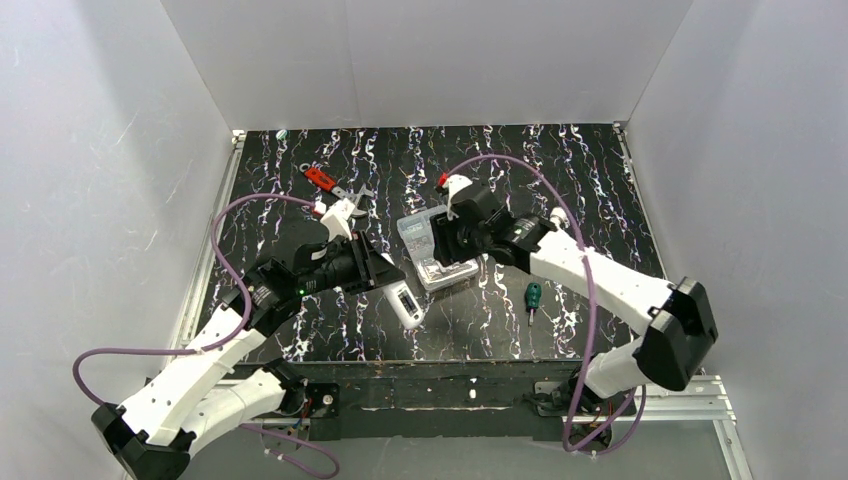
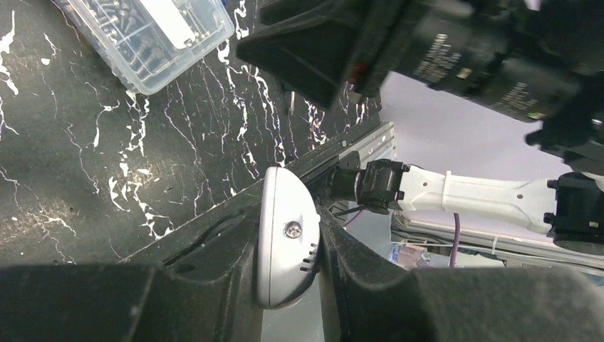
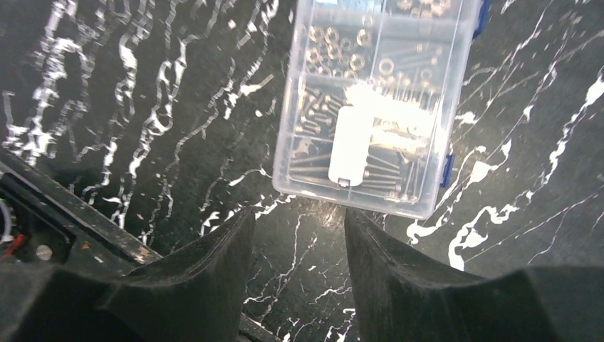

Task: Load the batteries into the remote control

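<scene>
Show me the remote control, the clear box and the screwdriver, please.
remote control (image 2: 282, 249): left wrist view, its white face below the screw.
clear box (image 3: 399, 85): right wrist view, its lid.
screwdriver (image 1: 534, 293): top view, its green handle.

The remote control (image 1: 407, 304) is a small, slim white handset, clamped by its long sides between the fingers of the left tool (image 1: 396, 290). It is over the near part of the table (image 1: 600, 180) and slanted. Its rounded end shows one small screw and three short slots.

White-walled lab enclosure (image 1: 430, 60), marbled black table (image 1: 600, 180)
</scene>
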